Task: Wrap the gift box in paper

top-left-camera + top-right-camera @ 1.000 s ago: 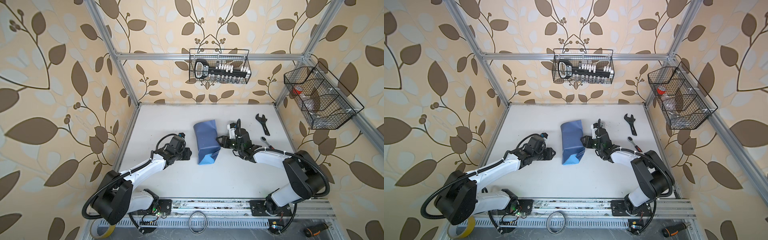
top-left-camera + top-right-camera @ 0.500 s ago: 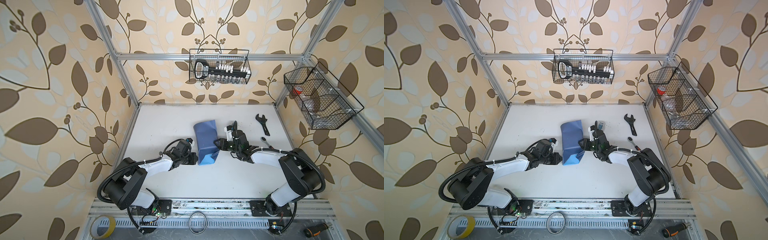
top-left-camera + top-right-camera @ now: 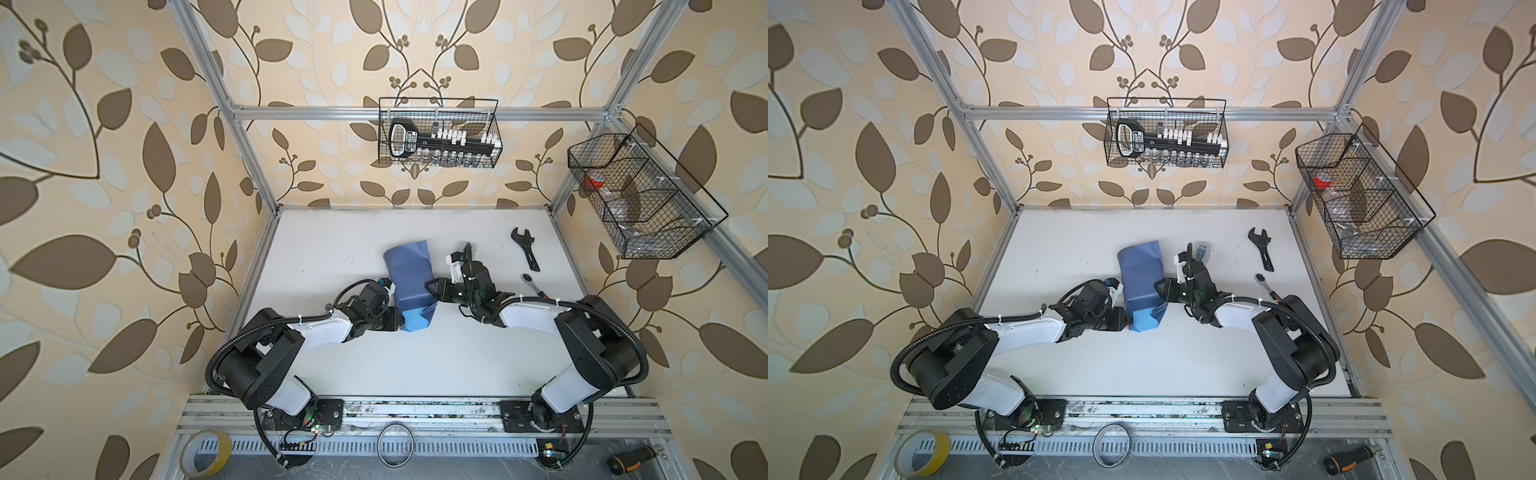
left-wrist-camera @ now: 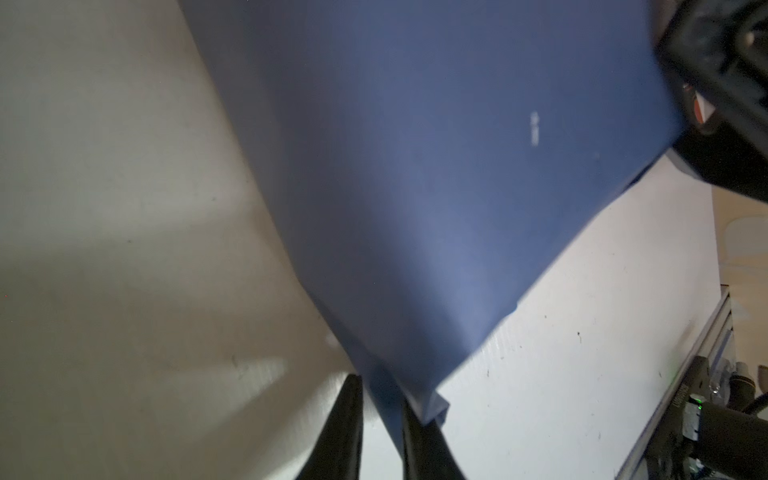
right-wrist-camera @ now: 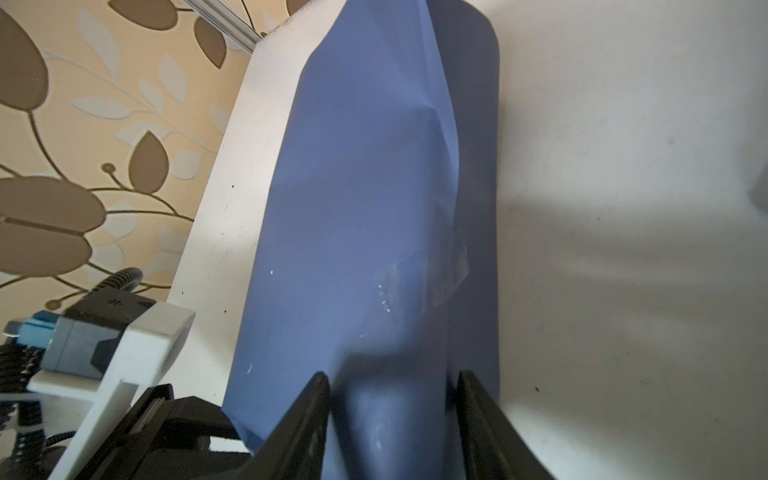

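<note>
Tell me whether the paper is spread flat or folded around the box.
Folded. In both top views the paper forms a raised bundle, with a light-blue flap at its near end. The box itself is hidden.
</note>
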`<control>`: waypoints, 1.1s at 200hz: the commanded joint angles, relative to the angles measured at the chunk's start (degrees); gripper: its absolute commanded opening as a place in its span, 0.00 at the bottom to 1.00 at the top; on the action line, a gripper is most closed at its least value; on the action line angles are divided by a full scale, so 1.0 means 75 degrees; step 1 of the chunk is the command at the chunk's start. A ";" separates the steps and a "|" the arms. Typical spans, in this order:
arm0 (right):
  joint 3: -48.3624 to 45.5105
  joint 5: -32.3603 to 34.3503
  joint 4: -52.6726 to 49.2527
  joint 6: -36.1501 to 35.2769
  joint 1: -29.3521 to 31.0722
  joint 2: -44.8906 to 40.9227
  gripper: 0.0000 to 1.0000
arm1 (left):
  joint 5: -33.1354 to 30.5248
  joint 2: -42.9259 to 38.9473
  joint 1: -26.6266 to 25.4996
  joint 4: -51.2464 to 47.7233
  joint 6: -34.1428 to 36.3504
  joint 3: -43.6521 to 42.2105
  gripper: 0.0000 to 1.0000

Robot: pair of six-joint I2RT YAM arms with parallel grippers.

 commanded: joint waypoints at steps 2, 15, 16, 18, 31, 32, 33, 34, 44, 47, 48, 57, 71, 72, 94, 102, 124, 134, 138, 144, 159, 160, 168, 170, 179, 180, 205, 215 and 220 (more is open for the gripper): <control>-0.0087 -0.0087 0.0096 0.0035 0.0078 0.0143 0.51 | -0.0191 0.0005 -0.0074 0.0416 -0.0083 0.0248 0.23; -0.0087 -0.0087 0.0099 0.0036 0.0075 0.0137 0.50 | -0.0220 -0.0014 -0.0096 0.0520 -0.0120 0.0219 0.24; -0.0093 -0.0087 0.0093 0.0030 0.0076 0.0136 0.51 | -0.0227 -0.0017 -0.0094 0.0524 -0.0124 0.0217 0.24; -0.0089 -0.0084 0.0098 0.0032 0.0077 0.0135 0.51 | -0.0230 -0.0020 -0.0097 0.0542 -0.0119 0.0202 0.24; -0.0110 -0.0062 0.0093 0.0037 0.0078 0.0123 0.51 | -0.0273 -0.0033 -0.0130 0.0655 -0.0172 0.0152 0.25; -0.0110 -0.0062 0.0096 0.0037 0.0078 0.0123 0.51 | -0.0272 -0.0032 -0.0132 0.0662 -0.0173 0.0155 0.25; -0.0111 -0.0063 0.0092 0.0042 0.0078 0.0123 0.51 | -0.0276 -0.0032 -0.0138 0.0671 -0.0174 0.0156 0.25; -0.0111 -0.0063 0.0095 0.0039 0.0078 0.0123 0.50 | -0.0273 -0.0038 -0.0135 0.0682 -0.0175 0.0151 0.25; -0.0131 -0.0059 0.0099 0.0047 0.0078 0.0134 0.50 | -0.0289 -0.0027 -0.0162 0.0809 -0.0206 0.0111 0.25; -0.0123 -0.0055 0.0105 0.0048 0.0078 0.0129 0.50 | -0.0297 -0.0014 -0.0173 0.0837 -0.0205 0.0110 0.25; -0.0123 -0.0059 0.0102 0.0048 0.0078 0.0126 0.50 | -0.0295 -0.0011 -0.0182 0.0841 -0.0214 0.0116 0.25; -0.0125 -0.0058 0.0107 0.0060 0.0078 0.0146 0.50 | -0.0300 0.0017 -0.0208 0.0888 -0.0219 0.0148 0.25; -0.0134 -0.0081 0.0117 0.0060 0.0074 0.0146 0.50 | -0.0318 0.0084 -0.0258 0.0949 -0.0238 0.0193 0.25; -0.0134 -0.0078 0.0120 0.0060 0.0076 0.0146 0.50 | -0.0323 0.0091 -0.0260 0.0955 -0.0242 0.0198 0.25; -0.0126 -0.0075 0.0125 0.0079 0.0087 0.0146 0.50 | -0.0435 0.0152 -0.0352 0.1104 -0.0292 0.0228 0.24; -0.0112 -0.0076 0.0134 0.0083 0.0095 0.0158 0.50 | -0.0465 0.0178 -0.0385 0.1163 -0.0301 0.0242 0.24; -0.0112 -0.0071 0.0133 0.0083 0.0112 0.0157 0.50 | -0.0566 0.0311 -0.0425 0.1371 -0.0336 0.0240 0.22; -0.0106 -0.0078 0.0133 0.0090 0.0121 0.0169 0.50 | -0.0624 0.0339 -0.0440 0.1504 -0.0350 0.0218 0.22; -0.0101 -0.0075 0.0133 0.0089 0.0124 0.0168 0.50 | -0.0633 0.0354 -0.0437 0.1548 -0.0357 0.0217 0.22; -0.0103 -0.0058 0.0134 0.0089 0.0122 0.0181 0.50 | -0.0643 0.0392 -0.0438 0.1595 -0.0363 0.0210 0.22; -0.0108 -0.0074 0.0128 0.0092 0.0142 0.0184 0.50 | -0.0669 0.0425 -0.0449 0.1678 -0.0363 0.0239 0.23; -0.0098 -0.0063 0.0125 0.0094 0.0139 0.0182 0.50 | -0.0674 0.0425 -0.0449 0.1683 -0.0363 0.0233 0.23; -0.0099 -0.0062 0.0134 0.0089 0.0137 0.0183 0.50 | -0.0710 0.0442 -0.0452 0.1765 -0.0391 0.0208 0.24; -0.0093 -0.0057 0.0137 0.0086 0.0139 0.0195 0.50 | -0.0722 0.0438 -0.0450 0.1801 -0.0393 0.0196 0.24; -0.0095 -0.0063 0.0134 0.0093 0.0145 0.0204 0.50 | -0.0757 0.0443 -0.0449 0.1940 -0.0437 0.0145 0.25; -0.0091 -0.0057 0.0140 0.0094 0.0141 0.0205 0.50 | -0.0759 0.0440 -0.0449 0.1955 -0.0447 0.0145 0.25; -0.0102 -0.0056 0.0154 0.0098 0.0146 0.0238 0.50 | -0.0746 0.0498 -0.0479 0.2309 -0.0527 0.0088 0.26; -0.0111 -0.0044 0.0157 0.0095 0.0138 0.0249 0.50 | -0.0689 0.0504 -0.0490 0.2419 -0.0515 0.0068 0.27; -0.0111 -0.0044 0.0157 0.0092 0.0138 0.0252 0.50 | -0.0661 0.0496 -0.0485 0.2446 -0.0506 0.0055 0.27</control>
